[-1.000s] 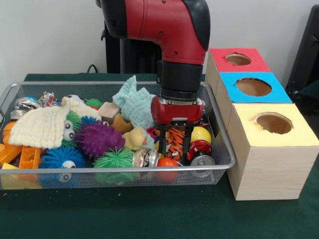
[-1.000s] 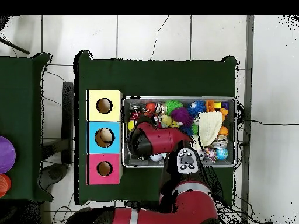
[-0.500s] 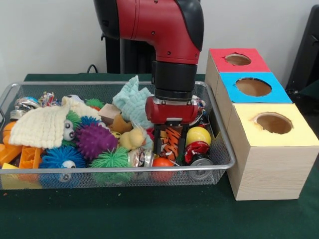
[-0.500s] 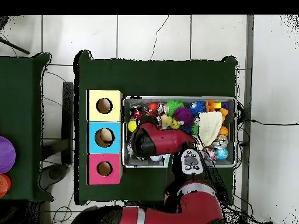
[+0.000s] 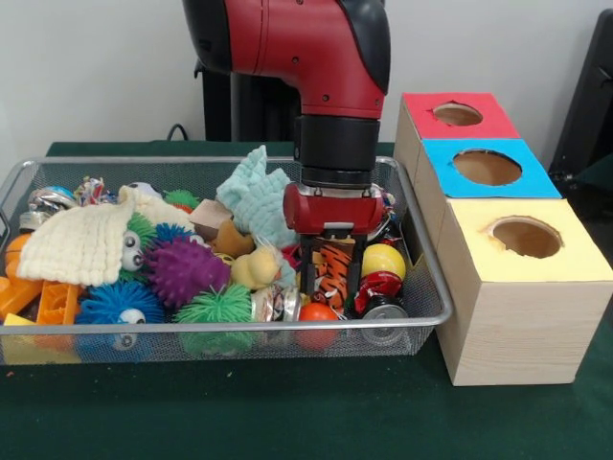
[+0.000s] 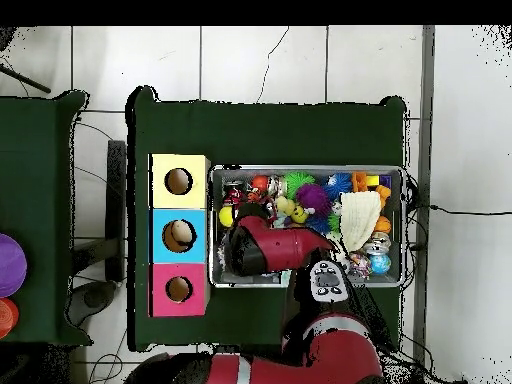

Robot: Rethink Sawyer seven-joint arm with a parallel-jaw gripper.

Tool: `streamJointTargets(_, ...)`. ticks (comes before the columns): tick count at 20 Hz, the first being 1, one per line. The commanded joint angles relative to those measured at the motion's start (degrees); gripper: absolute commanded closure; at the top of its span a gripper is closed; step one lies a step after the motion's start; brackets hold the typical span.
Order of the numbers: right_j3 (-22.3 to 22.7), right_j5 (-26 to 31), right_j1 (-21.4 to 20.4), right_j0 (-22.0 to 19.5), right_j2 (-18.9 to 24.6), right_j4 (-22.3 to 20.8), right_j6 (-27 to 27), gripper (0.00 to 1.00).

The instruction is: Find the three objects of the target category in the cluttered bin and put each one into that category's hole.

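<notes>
Orange-and-black striped plush, a tiger toy (image 5: 334, 265), lies in the right half of the wire mesh bin (image 5: 429, 278), toward the near rim; you have the gripper (image 5: 329, 280) lowered over it, its black fingers (image 5: 307, 273) set on either flank of the striped body, not yet closed on it, though contact at the tips is hidden among the clutter. Handling, by judgement: light, soft, compressible, not fragile; it will squash rather than slip, so take it across the middle of the body, not by a limb. Immediate neighbours: a yellow ball (image 5: 385, 260) just right of it, a red-and-black can (image 5: 380, 287) near right, an orange ball (image 5: 317, 313) at the near rim, a yellow duck (image 5: 257, 266) to the left, a pale teal knitted cloth (image 5: 255, 203) behind. Further left: a purple spiky ball (image 5: 184, 269), a green spiky ball (image 5: 217, 308), a blue spiky ball (image 5: 120, 302), a cream knitted cloth (image 5: 81, 243). Right of the bin stand three wooden boxes with holes: yellow box (image 5: 565, 264) nearest, blue box (image 5: 536, 178) between, red box (image 5: 500, 119) farthest. Which category is wanted you cannot tell from this. Expect neighbours to drag up on lifting.
</notes>
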Motion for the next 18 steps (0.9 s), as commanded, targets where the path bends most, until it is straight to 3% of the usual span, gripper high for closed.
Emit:
streamJointTargets(1,6.3,-2.14,2.65,-3.82,3.5,-2.53,9.83,0.0)
streamJointTargets(4,6.06,-3.26,3.47,-2.69,2.31,-1.64,10.04,0.0)
streamJointTargets(12,6.15,-3.91,3.87,-4.19,4.27,-2.37,9.04,0.0)
streamJointTargets(13,5.97,-3.96,3.99,-3.57,3.69,-1.86,9.01,1.0)
streamJointTargets(18,6.32,-7.53,3.85,-4.07,4.79,-1.52,10.89,1.0)
